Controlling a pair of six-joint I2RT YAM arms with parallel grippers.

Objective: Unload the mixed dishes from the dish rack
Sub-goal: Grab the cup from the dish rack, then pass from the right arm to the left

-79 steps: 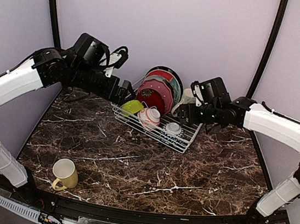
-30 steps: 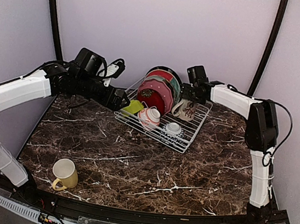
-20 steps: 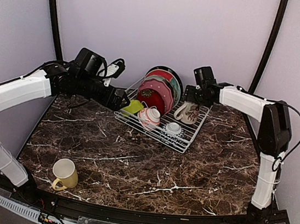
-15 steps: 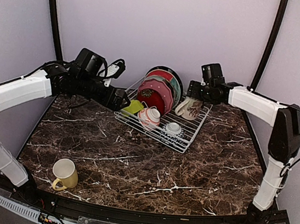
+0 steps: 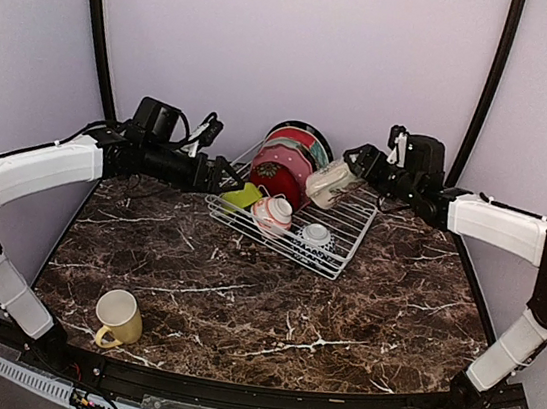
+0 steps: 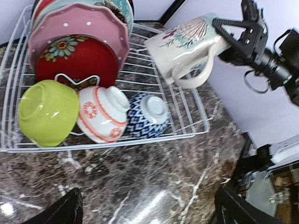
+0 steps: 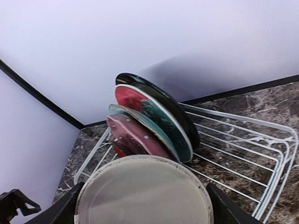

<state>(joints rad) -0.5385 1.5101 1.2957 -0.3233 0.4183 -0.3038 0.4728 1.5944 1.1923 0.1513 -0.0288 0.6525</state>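
Note:
The white wire dish rack [image 5: 349, 231] stands at the back of the table. My right gripper [image 5: 352, 172] is shut on the beige floral mug [image 5: 331, 182], which hangs tilted above the rack's right end; its base [image 7: 144, 190] fills the right wrist view. Upright plates [image 5: 290, 158] stand in the rack, among them a pink one [image 6: 79, 23] and a red one [image 6: 77, 63]. In front lie a lime bowl [image 6: 46, 112], a red-and-white bowl [image 6: 103, 114] and a blue-patterned bowl [image 6: 149, 114]. My left gripper [image 5: 221, 175] is open beside the lime bowl [image 5: 242, 195].
A yellow mug [image 5: 117, 317] stands on the marble table [image 5: 270, 310] near the front left. Purple walls close in behind the rack. The rack's back rim [image 7: 280, 140] lies just below the held mug.
The right gripper has lifted the beige mug off the rack and swung it up, tilting it. The left arm has shifted only slightly.

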